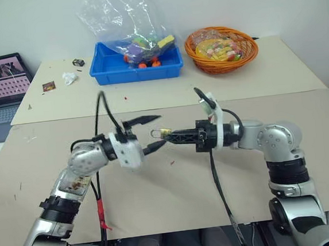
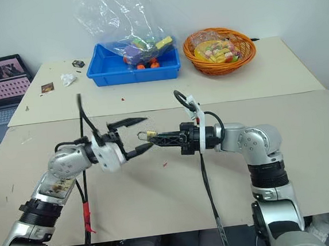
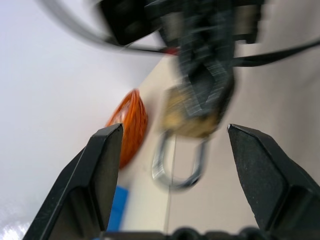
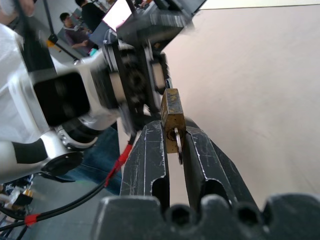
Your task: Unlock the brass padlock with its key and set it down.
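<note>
The brass padlock hangs in the air over the beige table, with my right gripper shut on its body. My right wrist view shows the padlock clamped between the two fingers, and a small silvery key sticks out of its end into the gap behind. The silver shackle points toward my left gripper. That gripper is open, with one finger on each side of the shackle and neither touching it.
At the back stand a blue bin with a clear plastic bag of toys and an orange basket of sweets. A laptop sits at the far left. Small scraps lie near it, and a red speck lies below the grippers.
</note>
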Controlling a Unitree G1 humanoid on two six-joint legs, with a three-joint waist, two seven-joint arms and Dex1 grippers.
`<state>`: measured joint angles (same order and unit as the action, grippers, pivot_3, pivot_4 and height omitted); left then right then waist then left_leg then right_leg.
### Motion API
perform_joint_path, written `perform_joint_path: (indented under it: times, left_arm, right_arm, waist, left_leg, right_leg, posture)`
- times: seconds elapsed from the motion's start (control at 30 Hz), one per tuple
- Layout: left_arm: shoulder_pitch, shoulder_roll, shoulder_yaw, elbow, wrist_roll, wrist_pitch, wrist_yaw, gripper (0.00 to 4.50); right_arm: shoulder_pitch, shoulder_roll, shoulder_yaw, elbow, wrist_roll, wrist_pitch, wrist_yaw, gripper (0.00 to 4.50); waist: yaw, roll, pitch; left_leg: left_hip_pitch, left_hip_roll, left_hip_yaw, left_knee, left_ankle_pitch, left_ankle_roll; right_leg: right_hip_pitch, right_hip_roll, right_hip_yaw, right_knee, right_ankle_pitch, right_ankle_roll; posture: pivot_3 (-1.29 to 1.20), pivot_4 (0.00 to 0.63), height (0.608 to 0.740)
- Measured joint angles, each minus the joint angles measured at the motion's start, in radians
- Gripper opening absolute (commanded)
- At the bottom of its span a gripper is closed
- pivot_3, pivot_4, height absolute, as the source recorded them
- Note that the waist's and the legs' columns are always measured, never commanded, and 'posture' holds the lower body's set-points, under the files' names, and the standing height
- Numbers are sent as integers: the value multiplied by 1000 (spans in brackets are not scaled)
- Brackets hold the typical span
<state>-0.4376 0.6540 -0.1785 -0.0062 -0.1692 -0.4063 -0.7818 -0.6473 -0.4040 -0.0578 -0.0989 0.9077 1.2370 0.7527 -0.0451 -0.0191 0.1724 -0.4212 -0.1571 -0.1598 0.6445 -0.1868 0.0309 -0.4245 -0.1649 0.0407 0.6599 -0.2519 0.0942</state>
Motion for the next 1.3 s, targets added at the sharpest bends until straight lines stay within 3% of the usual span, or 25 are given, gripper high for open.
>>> perform_joint_path:
  times: [0.17,0.27,0.33,0.5,0.9,1.3]
  left_arm:
    - [2,46,67,-176,-366,589,-10,3526]
    - [0,68,83,-217,-497,839,-8,2763]
    - [2,69,86,-239,-561,955,-17,1955]
    - [5,69,104,-266,-625,1090,-35,108]
    - [-106,-7,165,-266,-820,1352,-11,32]
    - [-137,-37,199,-255,-811,1388,30,32]
  right_arm:
    - [33,-22,-15,0,-13,-37,-9,177]
    - [41,-31,-25,0,-32,-60,-22,177]
    - [40,-28,-36,0,-32,-75,-36,177]
    - [39,-18,-38,-6,-32,-79,-45,177]
    - [69,-40,-20,-55,-44,-81,-40,177]
    - [80,-40,4,-69,-50,-81,-37,177]
  waist:
    - [-2,0,0]
    - [-3,0,0]
    - [-2,0,0]
    - [0,0,0]
    - [4,0,0]
    - [5,0,0]
  left_leg:
    - [1,1,0,1,0,0]
    - [2,1,0,1,0,0]
    - [2,1,0,1,0,0]
    - [2,1,0,1,0,0]
    - [2,1,1,1,0,0]
    - [2,2,1,1,0,-1]
  right_leg:
    - [0,1,0,2,0,0]
    - [0,1,0,3,0,0]
    - [1,2,0,3,0,0]
    - [1,1,0,2,0,0]
    - [1,1,1,1,0,0]
    - [1,1,1,1,0,-1]
  posture:
    - [0,150,740]
    - [0,150,740]
    - [0,150,740]
    - [0,150,740]
    - [0,150,740]
    - [0,150,740]
